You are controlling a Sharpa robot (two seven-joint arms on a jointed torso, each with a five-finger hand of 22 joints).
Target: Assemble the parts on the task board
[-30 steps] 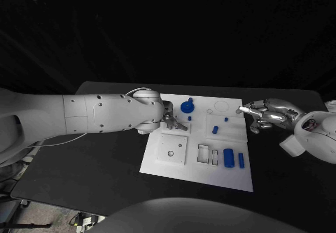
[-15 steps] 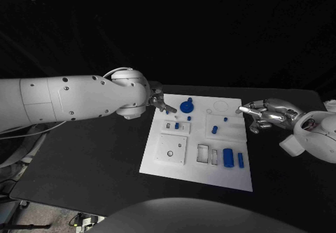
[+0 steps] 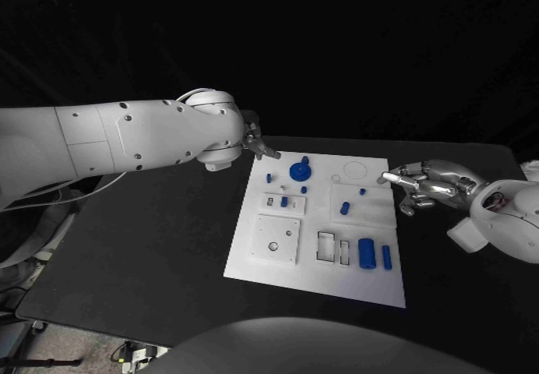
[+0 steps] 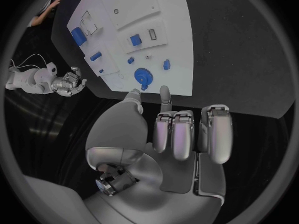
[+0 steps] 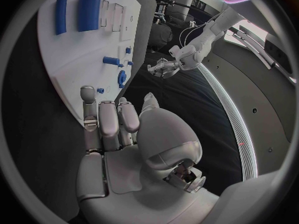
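Black bench (image 3: 146, 265), wide and dark. White task board (image 3: 320, 273) flat near its middle, long side running away from the robot.

Left hand (image 3: 256, 144) raised just off the task board's far left corner, holding nothing; in the left wrist view (image 4: 181, 129) fingers curled loosely inward with gaps between, two tips stretched toward the board's edge.

Right hand (image 3: 424, 185) just off the task board's right edge, about level with its far half, touching no part; in the right wrist view (image 5: 112, 122) fingers side by side and bent, nothing in them.

Large blue cylinder (image 3: 366, 252) lying on the task board's near right part, next to two pale rectangular recesses. Slimmer blue bar (image 3: 386, 257) just beside it, toward the board's right edge. Blue round knobbed part (image 3: 300, 170) on the far part of the task board, close to the left hand. Short blue peg (image 3: 345, 208) near the board's middle. Small blue piece (image 3: 283, 202) seated in a small raised block on the left half. Tiny blue bits (image 3: 269, 178) scattered round the knobbed part.
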